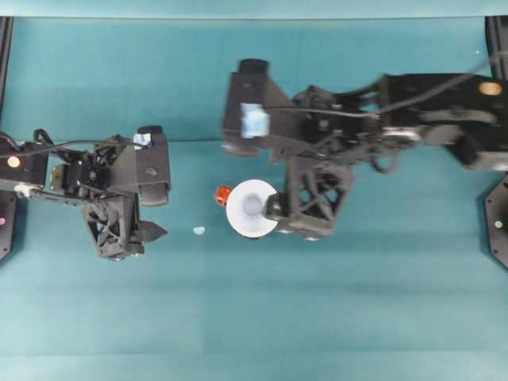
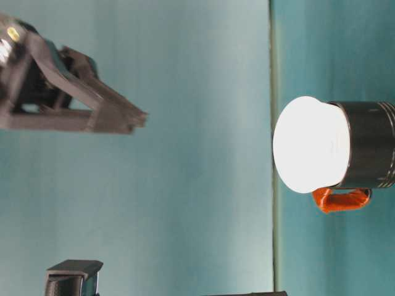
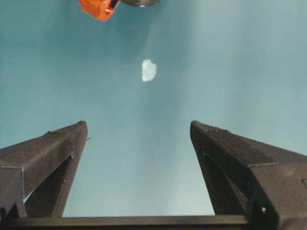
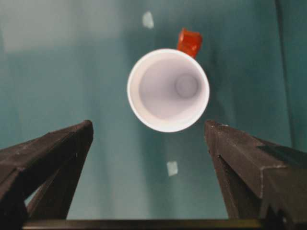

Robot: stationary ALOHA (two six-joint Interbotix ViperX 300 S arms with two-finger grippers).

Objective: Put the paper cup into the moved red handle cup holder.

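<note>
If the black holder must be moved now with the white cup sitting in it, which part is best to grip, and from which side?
Probably the red handle, approached from the left arm's side by the open left gripper. The tab sticks out sideways from the cup holder toward that arm and is narrow enough to pinch. The paper cup overhangs the holder's top, so a grasp from above would only catch the cup.

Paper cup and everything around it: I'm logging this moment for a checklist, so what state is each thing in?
paper cup: upright, mouth open, empty, seated in the holder, upper part sticking out.
red handle cup holder: standing on the table, holding the cup, handle tab out to one side.
right gripper: open, holding nothing, cup free beyond its fingers.
left gripper: open, empty, over bare table.
</note>
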